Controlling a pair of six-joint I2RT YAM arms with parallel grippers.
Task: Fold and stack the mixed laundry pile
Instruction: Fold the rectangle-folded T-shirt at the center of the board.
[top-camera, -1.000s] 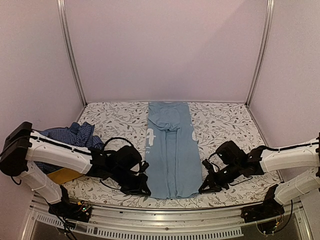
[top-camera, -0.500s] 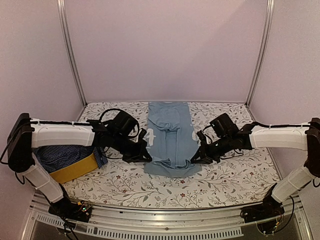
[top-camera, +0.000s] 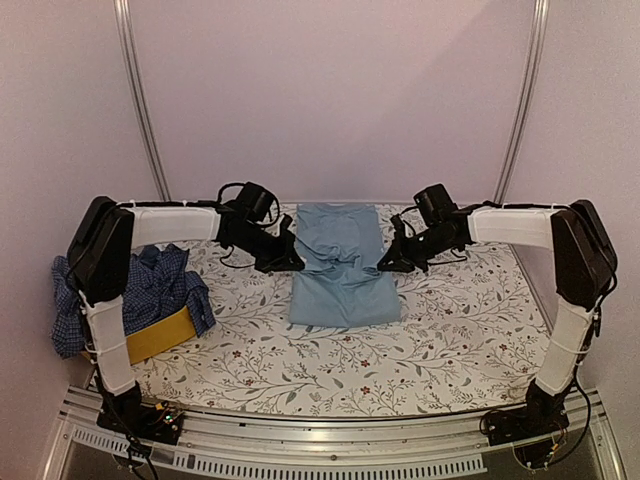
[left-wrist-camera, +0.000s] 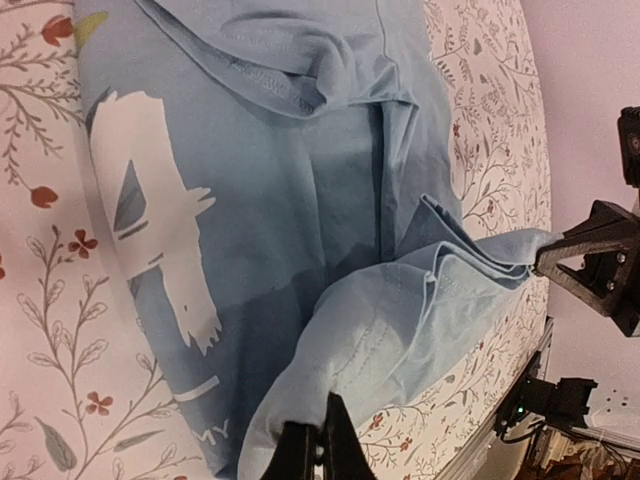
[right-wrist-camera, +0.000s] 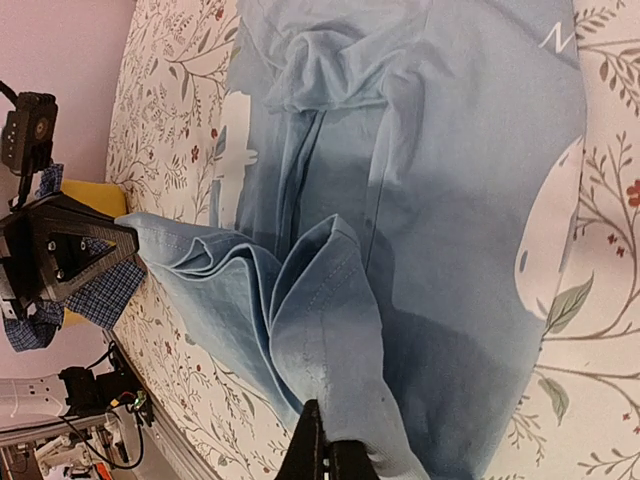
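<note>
The light blue T-shirt (top-camera: 340, 275) lies in the middle of the floral table cover, its near half lifted and doubled back over its far half. My left gripper (top-camera: 291, 263) is shut on the hem's left corner, my right gripper (top-camera: 384, 266) on its right corner. In the left wrist view the gripper (left-wrist-camera: 320, 452) pinches light blue T-shirt cloth (left-wrist-camera: 400, 330) below and to the right of the white print (left-wrist-camera: 150, 200). The right wrist view shows that gripper (right-wrist-camera: 326, 455) clamped on a folded edge of the T-shirt (right-wrist-camera: 340, 330). The navy-and-white checked shirt (top-camera: 150, 285) is heaped at the left.
A yellow fabric basket (top-camera: 165, 335) sits under the checked shirt at the left edge. Pink walls and two metal posts (top-camera: 140, 100) close in the back. A metal rail (top-camera: 320, 440) runs along the near edge of the floral table cover (top-camera: 460, 330).
Both grippers have carried the T-shirt's near hem from the front edge towards the back, doubling the long shirt over itself. The arms now stretch out far.
</note>
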